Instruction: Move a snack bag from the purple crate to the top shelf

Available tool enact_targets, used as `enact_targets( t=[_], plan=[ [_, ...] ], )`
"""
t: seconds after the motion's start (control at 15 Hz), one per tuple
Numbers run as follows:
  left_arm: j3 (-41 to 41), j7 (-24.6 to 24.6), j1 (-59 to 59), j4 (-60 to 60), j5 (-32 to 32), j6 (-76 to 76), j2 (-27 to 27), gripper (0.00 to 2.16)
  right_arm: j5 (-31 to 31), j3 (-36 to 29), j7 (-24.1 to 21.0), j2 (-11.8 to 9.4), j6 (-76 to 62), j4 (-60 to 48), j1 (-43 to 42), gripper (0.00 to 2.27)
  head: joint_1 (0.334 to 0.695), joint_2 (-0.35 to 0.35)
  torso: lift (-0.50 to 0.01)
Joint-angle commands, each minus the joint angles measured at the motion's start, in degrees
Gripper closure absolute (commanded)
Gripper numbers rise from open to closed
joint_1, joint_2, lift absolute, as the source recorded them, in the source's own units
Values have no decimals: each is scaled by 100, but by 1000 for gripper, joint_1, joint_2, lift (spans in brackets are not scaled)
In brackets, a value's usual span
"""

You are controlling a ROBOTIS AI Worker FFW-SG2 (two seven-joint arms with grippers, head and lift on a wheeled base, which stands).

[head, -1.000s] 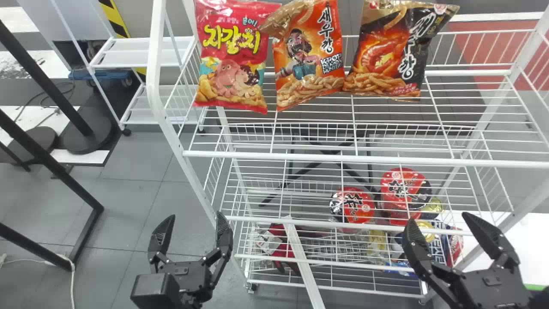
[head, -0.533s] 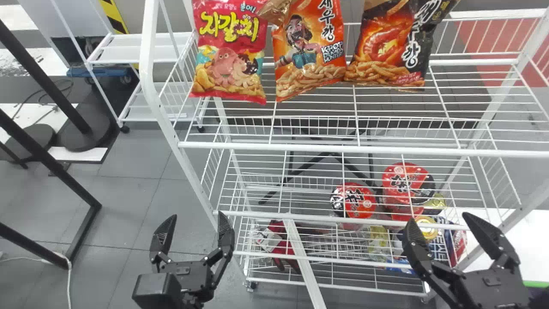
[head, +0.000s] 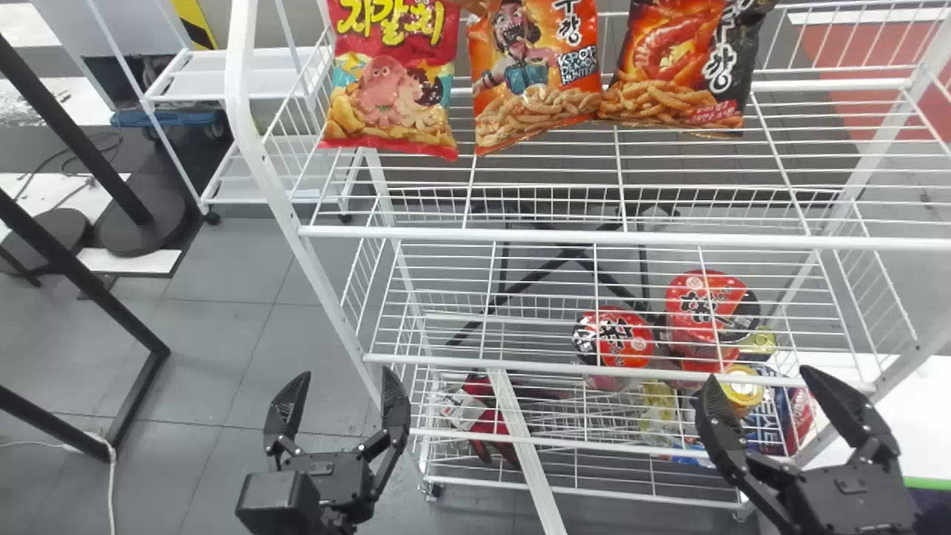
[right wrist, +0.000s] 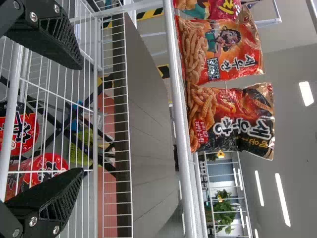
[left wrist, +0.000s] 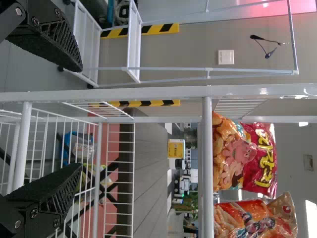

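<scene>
Snack bags (head: 535, 85) were light, by the look of them: puffed, soft-sided, slick film, contents easily crushed. Best hold judged to be a gentle squeeze across the full middle, fingers flat to the sides; the crimped ends would likely fold or slip.

Nearest: left gripper (head: 346, 373) and right gripper (head: 758, 374), both before the rack, fingers spread wide, nothing held. Low by the right arm, something dark purple with a green edge (head: 935, 497); possibly the crate, could not be sure.

Past the grippers, the white wire rack (head: 594, 239), with red-lidded cups (head: 615, 338) on a lower level.

Farther and higher, three bags stood on the top shelf: red bag (head: 392, 96) at left, orange bag (head: 531, 89) mid, black-and-orange bag (head: 680, 74) to its right. Which of them, if any, the task meant, could not tell. Long axes ran roughly up and down, printed fronts toward the robot, lettering upright. Black-and-orange one leaned its top to the right, its base close against the orange one's. Open shelf lay right of it, a likely spot for another.
</scene>
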Motion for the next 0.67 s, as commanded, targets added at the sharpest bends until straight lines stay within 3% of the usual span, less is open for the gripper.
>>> enact_targets(
  t=[0.0, 0.6],
  plan=[
    [-32, 13, 0, -15, -26, 22, 0, 147, 2, 16, -9, -30, -7, -18, 3, 80, 695, 120, -184],
    [-85, 92, 18, -15, -35, 4, 0, 147, -24, 7, -26, -92, -7, 9, 3, 76, 695, 108, -220]
  ],
)
